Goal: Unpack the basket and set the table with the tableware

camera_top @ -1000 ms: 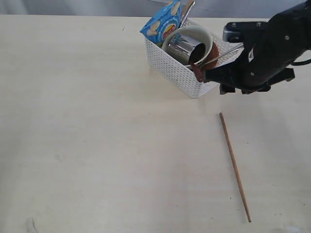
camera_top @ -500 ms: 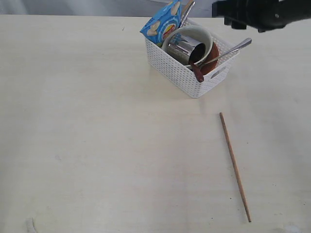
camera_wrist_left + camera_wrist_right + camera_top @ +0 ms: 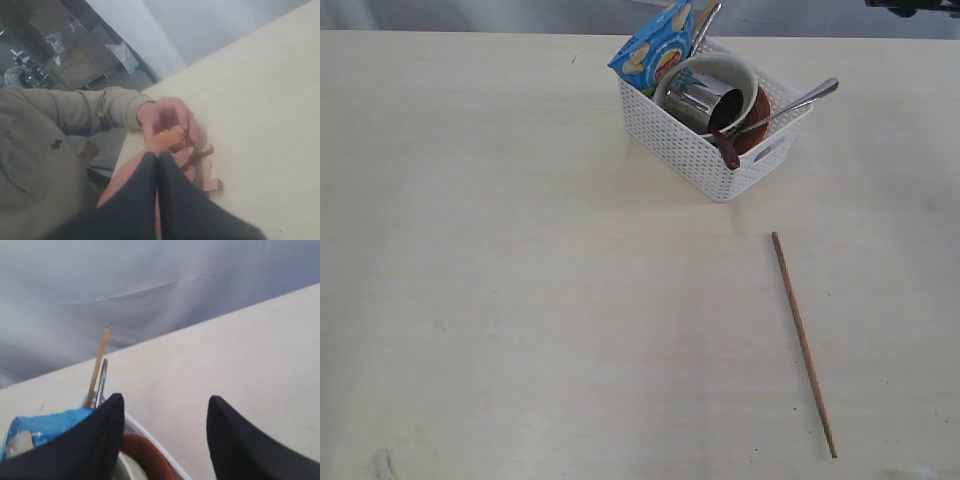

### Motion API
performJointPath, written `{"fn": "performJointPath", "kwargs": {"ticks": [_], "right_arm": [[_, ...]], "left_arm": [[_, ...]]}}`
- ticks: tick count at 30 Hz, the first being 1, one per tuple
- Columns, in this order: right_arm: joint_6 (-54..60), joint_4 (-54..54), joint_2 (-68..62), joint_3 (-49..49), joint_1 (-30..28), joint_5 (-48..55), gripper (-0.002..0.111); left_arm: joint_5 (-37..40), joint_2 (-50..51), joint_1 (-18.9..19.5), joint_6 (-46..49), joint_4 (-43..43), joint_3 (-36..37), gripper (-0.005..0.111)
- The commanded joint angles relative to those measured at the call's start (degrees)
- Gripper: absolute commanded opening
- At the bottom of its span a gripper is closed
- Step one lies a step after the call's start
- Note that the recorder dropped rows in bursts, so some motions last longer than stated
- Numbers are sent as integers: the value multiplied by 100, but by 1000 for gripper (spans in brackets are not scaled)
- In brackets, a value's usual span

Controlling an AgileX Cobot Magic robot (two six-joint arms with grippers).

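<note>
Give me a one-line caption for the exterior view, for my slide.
One wooden chopstick lies on the table; the white basket holds bowl, steel cup, cutlery and a blue snack packet.

A blue snack packet [image 3: 655, 48], printed with pale crackers and a red-and-yellow badge, stands tilted. In the right wrist view its top shows just beside one of the right jaws, partly hidden behind it. Ahead of those jaws hangs a pale grey curtain [image 3: 150, 280] with soft folds. Just past the tips of the left jaws, a person in an olive-grey long sleeve [image 3: 75, 115] has blurred fingers [image 3: 172, 112] bunched over some orange-brown wooden pieces [image 3: 206, 151] (what they are cannot be told). Farther beyond stand cardboard boxes [image 3: 70, 35] and clear plastic wrapping [image 3: 122, 52].
</note>
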State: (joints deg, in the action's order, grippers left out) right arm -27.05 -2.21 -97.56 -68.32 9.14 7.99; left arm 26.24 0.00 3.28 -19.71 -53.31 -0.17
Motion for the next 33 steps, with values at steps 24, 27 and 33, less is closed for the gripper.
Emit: {"fn": "performJointPath", "kwargs": {"ticks": [24, 27, 33], "right_arm": [[3421, 3544, -3817, -4689, 181, 1041, 49], [3546, 3544, -3828, -4689, 181, 1018, 49], [3561, 3544, -3841, -4689, 181, 1048, 49]], "left_arm": [[18, 0, 14, -27, 5, 17, 0], [18, 0, 14, -27, 5, 17, 0], [18, 0, 14, -27, 5, 17, 0]]}}
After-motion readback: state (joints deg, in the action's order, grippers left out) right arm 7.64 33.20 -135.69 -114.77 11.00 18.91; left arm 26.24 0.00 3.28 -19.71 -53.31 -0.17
